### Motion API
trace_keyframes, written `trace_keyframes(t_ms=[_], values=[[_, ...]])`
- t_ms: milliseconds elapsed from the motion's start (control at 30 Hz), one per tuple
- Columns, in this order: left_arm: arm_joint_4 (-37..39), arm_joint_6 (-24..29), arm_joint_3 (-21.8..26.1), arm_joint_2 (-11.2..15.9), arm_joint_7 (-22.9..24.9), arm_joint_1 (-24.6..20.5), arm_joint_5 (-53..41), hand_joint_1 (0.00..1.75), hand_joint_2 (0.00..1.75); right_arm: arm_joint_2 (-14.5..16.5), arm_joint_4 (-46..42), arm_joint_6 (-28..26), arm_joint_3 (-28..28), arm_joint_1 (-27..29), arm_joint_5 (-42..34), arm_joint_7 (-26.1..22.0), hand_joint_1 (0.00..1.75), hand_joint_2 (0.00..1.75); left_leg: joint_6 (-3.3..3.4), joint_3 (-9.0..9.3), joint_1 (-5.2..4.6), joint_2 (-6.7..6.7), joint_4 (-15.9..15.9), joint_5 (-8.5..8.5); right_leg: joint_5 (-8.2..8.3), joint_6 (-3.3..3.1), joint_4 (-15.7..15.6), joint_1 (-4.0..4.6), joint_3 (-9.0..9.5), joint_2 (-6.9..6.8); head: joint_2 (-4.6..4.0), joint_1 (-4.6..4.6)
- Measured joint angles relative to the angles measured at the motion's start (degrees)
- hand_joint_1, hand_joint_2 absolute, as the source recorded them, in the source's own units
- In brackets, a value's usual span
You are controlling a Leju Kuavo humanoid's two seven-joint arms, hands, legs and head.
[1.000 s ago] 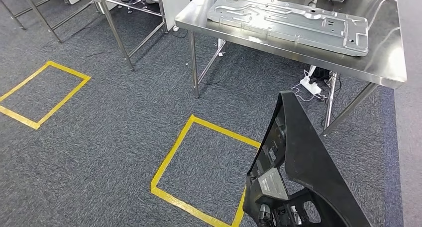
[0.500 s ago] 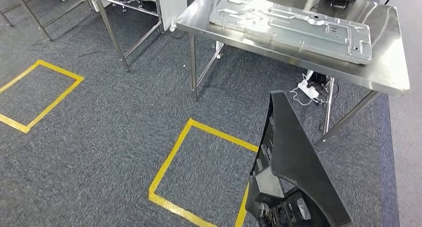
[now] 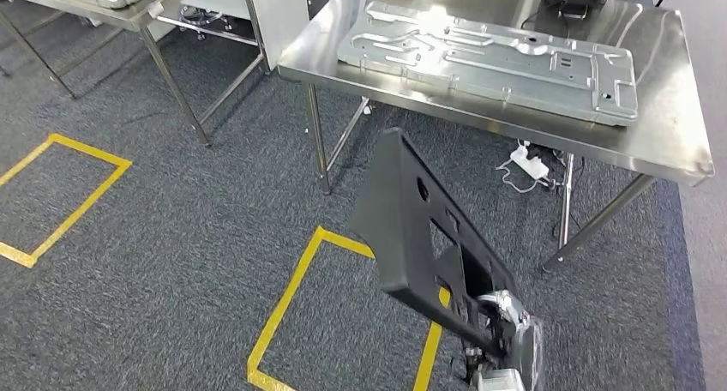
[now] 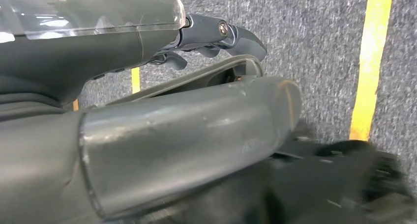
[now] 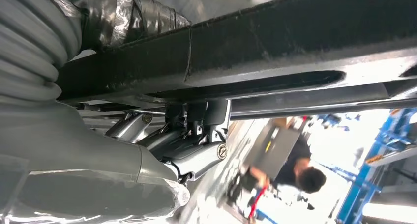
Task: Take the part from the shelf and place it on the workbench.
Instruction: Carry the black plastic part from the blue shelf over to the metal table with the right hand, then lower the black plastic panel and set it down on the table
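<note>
Two steel-legged tables stood on the floor (image 3: 171, 237), a dark grey, short-pile, speckled carpet. The workbench (image 3: 669, 108), at 1 o'clock in the head view, had a flat brushed stainless top with a glossy, reflective finish and slim tubular legs. A stamped metal panel (image 3: 489, 57) lay flat on that top: long, rectangular, pale grey, with pressed ribs, raised channels and small punched holes. The second table (image 3: 129, 5), of the same steel, sat at 11 o'clock.

The part (image 3: 403, 228) was off the bench, held in the air at 5 o'clock, tilted above the carpet. It was a matte black moulded plastic plate with rounded corners, one round hole and several rectangular cut-outs.

Yellow tape squares (image 3: 291, 297) marked the carpet at 6 o'clock and at 9 o'clock. A white power strip (image 3: 530, 159) lay under the workbench at 2 o'clock.

In the right wrist view, the right hand (image 5: 187, 135) had its metal fingers clamped on the part's black edge. In the left wrist view, the left hand (image 4: 187, 130) showed a thick, smooth grey thumb; whether it gripped anything could not be told.
</note>
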Motion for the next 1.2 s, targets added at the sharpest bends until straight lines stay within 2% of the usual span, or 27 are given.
trace_keyframes(t_ms=[33, 100, 133, 167, 233, 267, 333, 367, 433, 467, 500, 533, 567, 600, 633, 667, 700, 733, 800, 867, 933, 967, 1000, 1033, 1133, 1167, 1200], values=[[-0.01, -0.11, -0.05, 0.07, 0.04, 0.13, -0.29, 0.0, 0.0, -0.72, 0.28, -0.3, -1.13, -1.02, 1.84, 1.39, 1.75, 1.75, 0.26, -0.53, -0.11, 0.0, -2.63, 2.28, -0.84, 0.13, 0.0, 0.02, 1.04, 0.09, 0.01, -0.01], [0.0, -0.4, -0.14, 0.32, 0.17, 0.3, -0.88, 0.0, 0.0, -2.48, 1.15, -0.76, -4.06, -3.48, 5.73, 4.07, 1.75, 1.75, 1.0, -0.92, -0.59, -0.06, -7.89, 10.17, -2.38, 0.59, -0.05, 0.05, 2.64, 0.25, 0.01, 0.02], [0.01, -0.53, -0.23, 0.42, 0.27, 0.24, -1.15, 0.0, 0.0, -3.4, 1.66, -0.89, -5.75, -4.79, 7.6, 5.32, 1.75, 1.75, 1.39, -0.9, -0.86, -0.09, -9.42, 12.95, -2.93, 0.94, -0.25, 0.03, 3.03, 0.29, 0.01, 0.0], [0.01, -0.65, -0.36, 0.5, 0.35, 0.19, -1.37, 0.0, 0.0, -4.28, 2.17, -0.94, -7.41, -5.97, 9.2, 6.37, 1.75, 1.75, 1.76, -0.84, -1.06, -0.13, -10.18, 14.34, -3.2, 1.35, -0.46, -0.02, 3.4, 0.3, 0.01, -0.02], [0.01, -0.76, -0.72, 0.51, 0.47, 0.05, -1.73, 0.0, 0.0, -5.96, 2.99, -0.82, -10.37, -8.03, 11.99, 8.09, 1.75, 1.75, 2.47, 0.13, -1.08, -0.21, -11.37, 13.83, -2.64, 2.23, -0.46, -0.05, 3.67, 0.16, 0.0, -0.12], [0.01, -0.79, -0.92, 0.52, 0.5, 0.1, -1.88, 0.0, 0.0, -6.76, 3.39, -0.7, -11.6, -8.86, 13.31, 8.86, 1.75, 1.75, 2.82, 1.02, -0.96, -0.28, -12.29, 13.72, -1.78, 2.53, 0.81, -0.08, 3.26, -0.04, -0.01, -0.08], [0.01, -0.83, -1.29, 0.55, 0.55, 0.12, -2.21, 0.0, 0.0, -8.33, 4.4, -0.33, -13.58, -10.59, 16.53, 10.84, 1.75, 1.75, 3.34, 3.34, -0.66, -0.35, -14.2, 13.49, -0.43, 2.96, 6.02, -0.24, 0.11, -0.43, 0.0, -0.04], [0.01, -0.9, -1.44, 0.57, 0.57, 0.07, -2.38, 0.0, 0.0, -9.18, 5.15, -0.05, -14.49, -11.38, 18.36, 11.92, 1.75, 1.75, 3.52, 4.52, -0.62, -0.36, -15.07, 13.22, -0.67, 3.21, 9.3, -0.44, -2.24, -0.62, -0.01, 0.02], [0.02, -1.11, -1.67, 0.54, 0.58, 0.02, -2.68, 0.0, 0.0, -10.83, 6.75, 0.48, -16.12, -12.41, 21.53, 13.82, 1.75, 1.75, 3.63, 6.87, -0.5, -0.5, -16.25, 12.27, -3.91, 3.88, 13.54, -0.84, -6.93, -0.73, 0.0, 0.01], [0.03, -1.22, -1.78, 0.53, 0.59, 0.05, -2.8, 0.0, 0.0, -11.59, 7.51, 0.72, -16.77, -12.74, 22.62, 14.48, 1.75, 1.75, 3.54, 8.1, -0.42, -0.61, -16.57, 11.57, -5.65, 4.23, 13.79, -1.04, -8.58, -0.79, 0.01, 0.02], [0.03, -1.29, -1.87, 0.52, 0.61, 0.13, -2.89, 0.0, 0.0, -12.27, 8.18, 0.98, -17.3, -13.1, 23.44, 15.05, 1.75, 1.75, 3.38, 9.38, -0.33, -0.7, -16.73, 10.74, -6.41, 4.57, 12.66, -1.25, -9.58, -0.87, 0.01, 0.02], [0.03, -1.35, -1.95, 0.51, 0.63, 0.2, -2.97, 0.0, 0.0, -12.88, 8.82, 1.23, -17.75, -13.51, 24.13, 15.47, 1.75, 1.75, 3.21, 10.63, -0.26, -0.76, -16.78, 9.82, -5.62, 4.85, 10.27, -1.47, -9.95, -1.0, 0.01, 0.02], [0.04, -1.39, -2.01, 0.51, 0.65, 0.27, -3.01, 0.0, 0.0, -13.49, 9.53, 1.46, -18.2, -13.94, 24.74, 15.88, 1.75, 1.75, 3.0, 11.74, -0.21, -0.75, -16.78, 8.85, -2.71, 5.07, 7.02, -1.68, -9.94, -1.19, 0.0, 0.02], [0.09, -1.45, -2.09, 0.51, 0.69, 0.28, -3.04, 0.0, 0.0, -14.09, 10.42, 1.74, -18.71, -14.4, 25.37, 16.3, 1.75, 1.75, 2.79, 12.91, -0.2, -0.73, -16.63, 7.83, 1.49, 5.11, 3.99, -1.78, -9.82, -1.52, -0.01, 0.02], [0.13, -1.51, -2.22, 0.51, 0.73, 0.22, -3.09, 0.0, 0.0, -14.74, 11.48, 2.14, -19.24, -14.92, 26.07, 16.73, 1.75, 1.75, 2.46, 13.75, -0.21, -0.72, -16.59, 6.85, 4.76, 4.84, 1.94, -1.61, -9.54, -1.72, -0.01, 0.02], [0.18, -1.55, -2.39, 0.51, 0.79, 0.1, -3.13, 0.0, 0.0, -15.4, 12.49, 2.53, -19.71, -15.36, 26.74, 17.16, 1.75, 1.75, 2.03, 14.51, -0.16, -0.71, -16.68, 6.0, 7.15, 4.4, 0.88, -1.35, -9.26, -1.81, 0.0, 0.01], [0.21, -1.59, -2.57, 0.5, 0.85, -0.04, -3.18, 0.0, 0.0, -16.02, 13.35, 2.88, -20.16, -15.79, 27.32, 17.54, 1.75, 1.75, 1.57, 15.15, -0.14, -0.7, -16.41, 5.68, 7.73, 3.81, 0.73, -1.06, -8.85, -1.79, 0.0, 0.01], [0.21, -1.61, -2.74, 0.49, 0.9, -0.24, -3.21, 0.0, 0.0, -16.61, 13.92, 3.11, -20.54, -16.25, 27.72, 17.8, 1.75, 1.75, 1.11, 15.44, -0.08, -0.69, -16.01, 5.74, 6.95, 3.18, 0.74, -0.86, -8.16, -1.54, 0.0, 0.0], [0.21, -1.62, -2.91, 0.49, 0.96, -0.65, -3.25, 0.0, 0.0, -17.46, 14.45, 3.16, -21.1, -17.08, 28.0, 17.98, 1.75, 1.75, 0.62, 14.62, 0.11, -0.64, -12.35, 6.73, 6.06, 2.08, 0.2, -0.93, -6.62, -1.25, -0.01, -0.01], [0.21, -1.62, -2.95, 0.48, 0.99, -1.01, -3.27, 0.0, 0.0, -17.89, 14.91, 3.19, -21.39, -17.68, 28.07, 17.99, 1.75, 1.75, 0.54, 10.57, 0.28, -0.62, -5.59, 6.17, 5.03, 1.3, -0.23, -0.95, -5.04, -1.13, 0.01, -0.03], [0.21, -1.66, -2.97, 0.45, 1.02, -0.99, -3.29, 0.0, 0.0, -18.03, 15.44, 3.31, -21.51, -17.81, 28.47, 18.22, 1.75, 1.75, 0.44, 5.09, 0.27, -0.62, 0.36, 2.7, 3.68, 0.99, -0.33, -0.9, -3.59, -1.03, 0.01, -0.07], [0.21, -1.7, -2.97, 0.45, 1.05, -0.81, -3.31, 0.0, 0.0, -18.09, 15.72, 3.42, -21.52, -17.83, 28.88, 18.46, 1.75, 1.75, 0.34, 2.9, 0.25, -0.62, 1.5, 0.94, 2.96, 1.0, -0.34, -0.88, -2.79, -0.93, 0.01, -0.07], [0.21, -1.75, -2.96, 0.46, 1.08, -0.58, -3.35, 0.0, 0.0, -18.17, 16.07, 3.56, -21.52, -17.9, 29.36, 18.76, 1.75, 1.75, 0.23, 1.38, 0.24, -0.61, 1.14, 0.16, 2.25, 1.08, -0.34, -0.89, -1.94, -0.8, 0.01, -0.08], [0.21, -1.79, -2.96, 0.46, 1.11, -0.38, -3.44, 0.0, 0.0, -18.29, 16.48, 3.73, -21.52, -18.04, 29.76, 19.06, 1.75, 1.75, 0.22, 0.58, 0.25, -0.61, -0.79, 1.06, 1.52, 1.23, -0.34, -0.93, -1.01, -0.68, 0.01, -0.08], [0.24, -1.91, -2.96, 0.49, 1.16, -0.09, -3.65, 0.0, 0.0, -18.55, 17.82, 4.18, -21.49, -18.9, 30.17, 19.43, 1.75, 1.75, 0.82, 0.24, 0.04, -0.54, -8.85, 10.34, -0.74, 2.11, -0.23, -0.9, 1.5, -0.47, 0.01, -0.08], [0.25, -1.97, -2.96, 0.49, 1.19, -0.15, -3.67, 0.0, 0.0, -18.63, 18.21, 4.3, -21.45, -19.3, 30.24, 19.45, 1.75, 1.75, 1.13, 0.44, -0.11, -0.52, -10.03, 12.37, -1.4, 2.54, -0.3, -0.79, 1.99, -0.41, 0.0, -0.05], [0.26, -2.06, -2.97, 0.48, 1.22, -0.19, -3.68, 0.0, 0.0, -18.71, 18.61, 4.39, -21.39, -19.7, 30.41, 19.48, 1.75, 1.75, 1.52, 0.61, -0.23, -0.55, -10.34, 12.99, -1.68, 3.02, -0.14, -0.73, 2.42, -0.32, 0.0, -0.05]])
